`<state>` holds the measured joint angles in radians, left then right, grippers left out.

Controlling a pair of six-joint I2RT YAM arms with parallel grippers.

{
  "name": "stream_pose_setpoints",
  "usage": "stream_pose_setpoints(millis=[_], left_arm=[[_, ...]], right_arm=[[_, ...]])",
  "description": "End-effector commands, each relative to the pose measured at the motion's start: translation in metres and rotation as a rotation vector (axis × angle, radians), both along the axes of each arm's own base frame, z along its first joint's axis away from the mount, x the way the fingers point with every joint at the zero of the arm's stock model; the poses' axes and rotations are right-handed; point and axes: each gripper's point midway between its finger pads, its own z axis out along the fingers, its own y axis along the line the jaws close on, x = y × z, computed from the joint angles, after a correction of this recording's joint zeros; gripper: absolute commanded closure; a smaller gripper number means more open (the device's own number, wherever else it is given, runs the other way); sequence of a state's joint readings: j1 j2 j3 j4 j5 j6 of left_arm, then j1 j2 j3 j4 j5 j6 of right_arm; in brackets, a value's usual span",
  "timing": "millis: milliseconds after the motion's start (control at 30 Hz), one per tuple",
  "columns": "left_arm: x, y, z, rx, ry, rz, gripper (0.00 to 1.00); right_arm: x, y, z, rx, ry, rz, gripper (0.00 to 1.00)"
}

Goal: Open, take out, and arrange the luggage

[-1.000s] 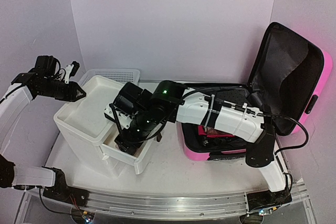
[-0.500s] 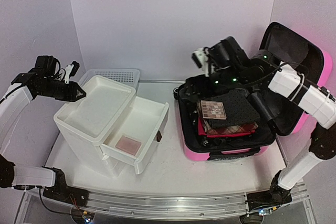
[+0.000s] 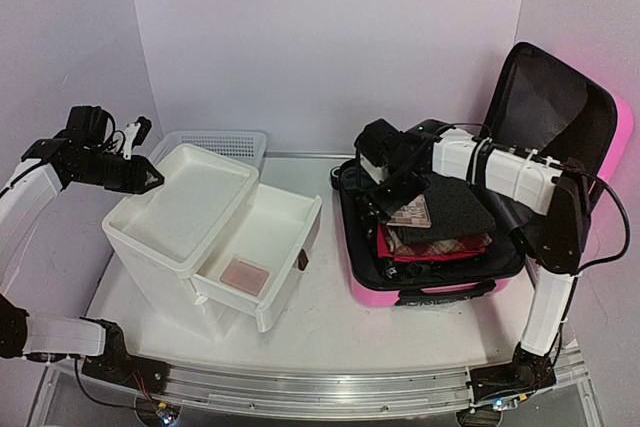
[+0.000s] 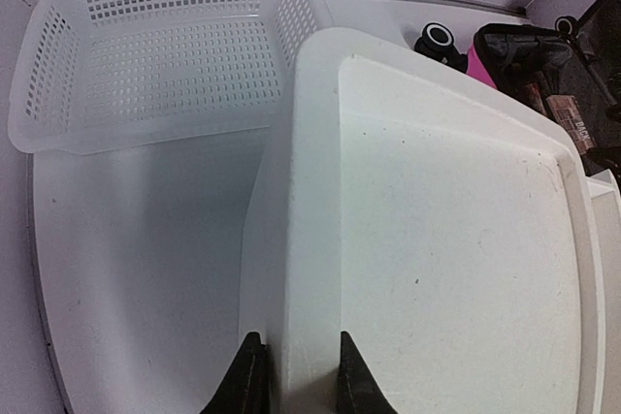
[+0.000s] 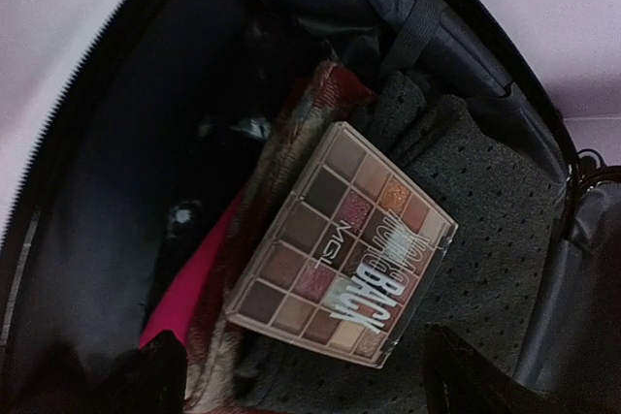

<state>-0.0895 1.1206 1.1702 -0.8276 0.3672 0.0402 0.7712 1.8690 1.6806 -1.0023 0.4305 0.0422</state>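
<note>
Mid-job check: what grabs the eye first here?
The pink suitcase on the right stands open, an eyeshadow palette atop its folded clothes, with the right claw open above it. On the left, the left claw pinches the rim of a white drawer unit whose drawer is pulled out.

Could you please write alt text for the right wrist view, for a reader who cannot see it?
An eyeshadow palette lies tilted atop clothes, a dark perforated fabric and a plaid cloth, inside the black-lined luggage. The right claw hangs open above it, one fingertip at each lower corner.
</note>
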Motion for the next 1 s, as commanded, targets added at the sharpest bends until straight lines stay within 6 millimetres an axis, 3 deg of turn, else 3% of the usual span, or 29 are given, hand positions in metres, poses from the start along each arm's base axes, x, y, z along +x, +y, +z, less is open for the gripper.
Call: stream_pose_setpoints(millis=[0, 433, 600, 800, 967], left_arm=[[-0.037, -0.026, -0.045, -0.182, 0.303, -0.030, 1.00], [-0.040, -0.025, -0.045, -0.178, 0.298, -0.033, 1.00], [-0.039, -0.027, -0.044, -0.187, 0.303, -0.036, 1.00], [-0.037, -0.027, -0.042, -0.186, 0.298, -0.036, 1.00], [-0.037, -0.027, -0.042, -0.190, 0.301, -0.039, 1.00]], right_arm=[[0.015, -0.023, 0.008, -0.232, -0.049, 0.044, 0.20], [0.012, -0.002, -0.030, -0.215, 0.055, 0.100, 0.21], [0.009, 0.005, -0.032, -0.188, 0.065, 0.109, 0.17], [0.014, -0.003, -0.036, -0.265, 0.039, 0.118, 0.11], [0.031, -0.023, -0.015, -0.384, -0.090, 0.036, 0.12]])
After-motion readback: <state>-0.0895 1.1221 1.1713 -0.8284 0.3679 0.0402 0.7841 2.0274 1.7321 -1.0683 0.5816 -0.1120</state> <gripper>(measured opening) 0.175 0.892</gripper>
